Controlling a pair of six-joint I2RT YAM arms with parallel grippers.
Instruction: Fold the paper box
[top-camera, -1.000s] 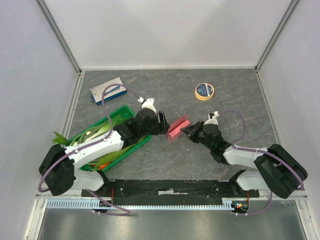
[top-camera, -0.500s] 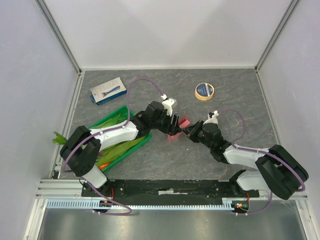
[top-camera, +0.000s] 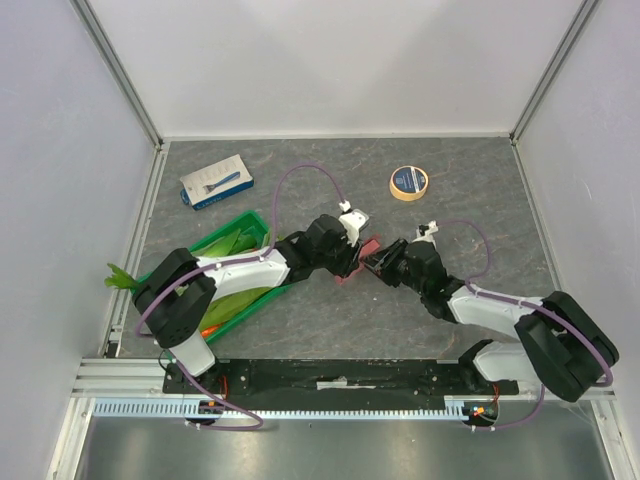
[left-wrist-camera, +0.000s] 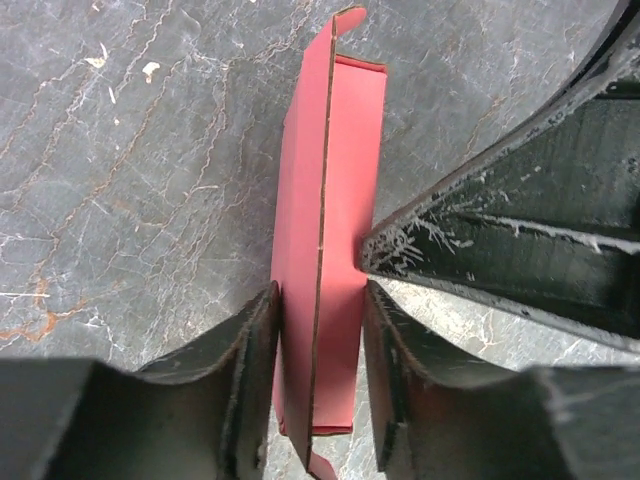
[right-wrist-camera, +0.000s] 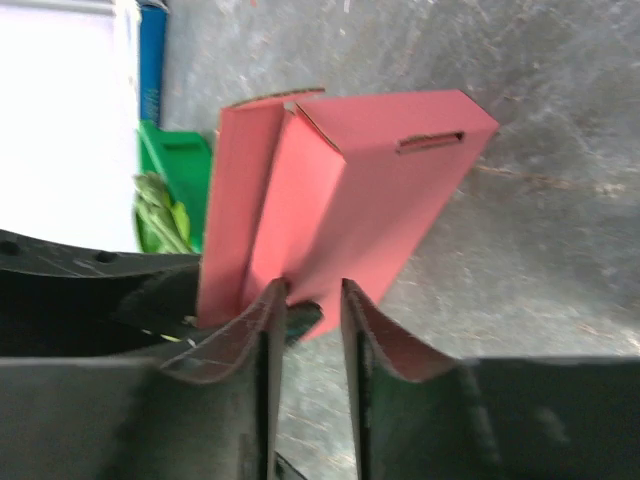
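Left gripper (left-wrist-camera: 318, 300) clamps the paper box (left-wrist-camera: 340, 150) across its width, box running ahead between the jaws. Right gripper (right-wrist-camera: 313, 290) straddles its near corner; cannot tell if it grips. Step, likely: squaring the box. Next calls for tucking end flaps.

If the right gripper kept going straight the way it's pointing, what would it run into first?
The pink-salmon thin card box: its lower corner sits between the fingertips of the right gripper, so going on would likely push straight into it. Whether it grips the card is unclear.
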